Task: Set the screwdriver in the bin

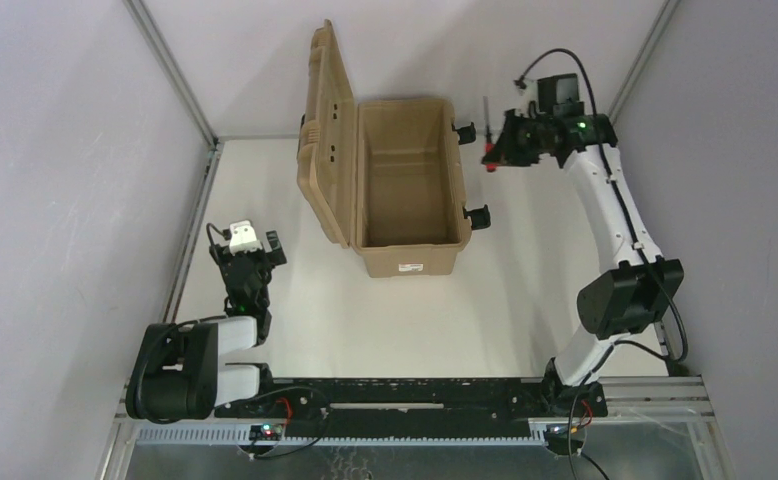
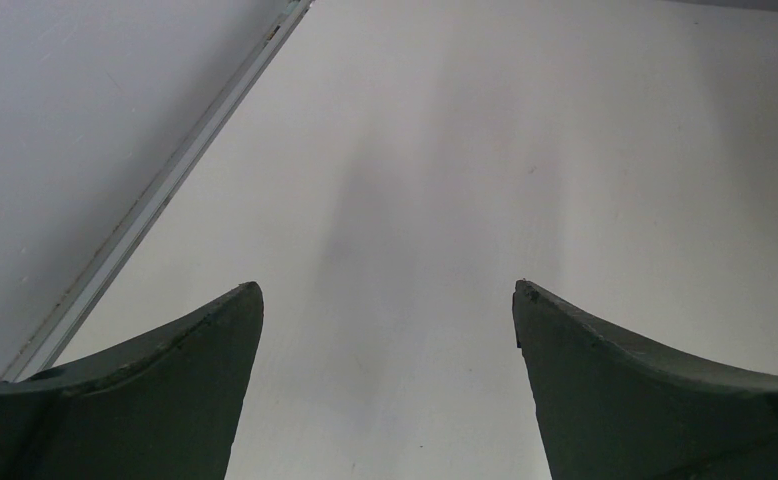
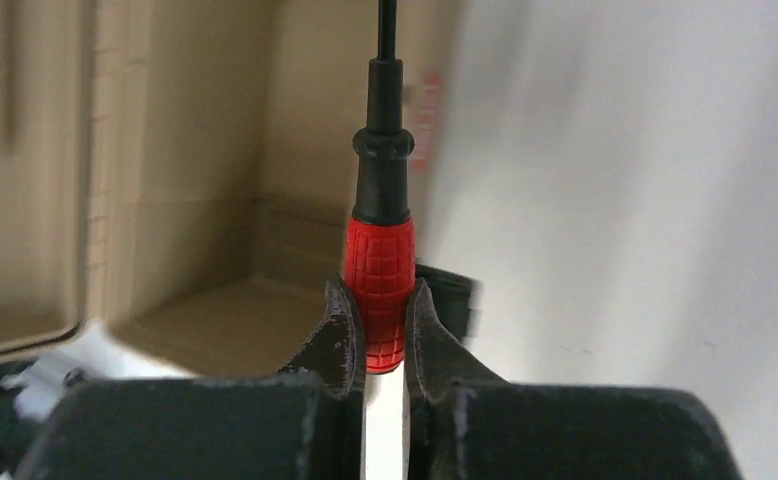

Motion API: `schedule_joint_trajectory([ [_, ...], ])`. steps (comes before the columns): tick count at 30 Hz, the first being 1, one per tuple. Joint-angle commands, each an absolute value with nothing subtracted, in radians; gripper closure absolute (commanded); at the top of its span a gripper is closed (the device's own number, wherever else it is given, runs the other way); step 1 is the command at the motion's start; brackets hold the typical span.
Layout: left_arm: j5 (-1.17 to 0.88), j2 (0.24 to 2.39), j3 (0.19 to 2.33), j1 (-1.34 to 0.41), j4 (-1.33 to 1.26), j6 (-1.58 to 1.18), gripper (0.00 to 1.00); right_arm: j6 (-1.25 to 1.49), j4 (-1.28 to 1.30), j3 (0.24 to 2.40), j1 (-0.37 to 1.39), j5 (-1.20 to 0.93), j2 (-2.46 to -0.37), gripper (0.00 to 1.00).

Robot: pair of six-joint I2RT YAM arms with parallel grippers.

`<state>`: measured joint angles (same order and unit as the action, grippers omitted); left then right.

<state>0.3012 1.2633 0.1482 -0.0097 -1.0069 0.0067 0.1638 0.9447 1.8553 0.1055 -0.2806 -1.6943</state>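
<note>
Your right claw is pinching the screwdriver by its end, risking dropping it short of the nine-o'clock bin.

Red-handled screwdriver; tan bin; white table.

We note the screwdriver: red handle of grid-textured plastic, collar smooth black. Bin reads as matt tan moulded plastic. Table matt white, smooth. Right gripper dull dark, edges scuffed.
</note>
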Motion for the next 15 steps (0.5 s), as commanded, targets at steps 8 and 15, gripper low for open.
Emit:
schedule_joint_trajectory([
  [8, 0.287, 1.261, 0.193, -0.003, -1.058, 0.006, 0.0, 0.302, 0.801, 2.085, 0.354, -0.408, -1.821, 1.0],
  [15, 0.287, 1.261, 0.192, -0.003, -1.057, 0.006, 0.0, 0.357, 0.733, 2.125, 0.461, -0.131, -1.972, 1.0],
])
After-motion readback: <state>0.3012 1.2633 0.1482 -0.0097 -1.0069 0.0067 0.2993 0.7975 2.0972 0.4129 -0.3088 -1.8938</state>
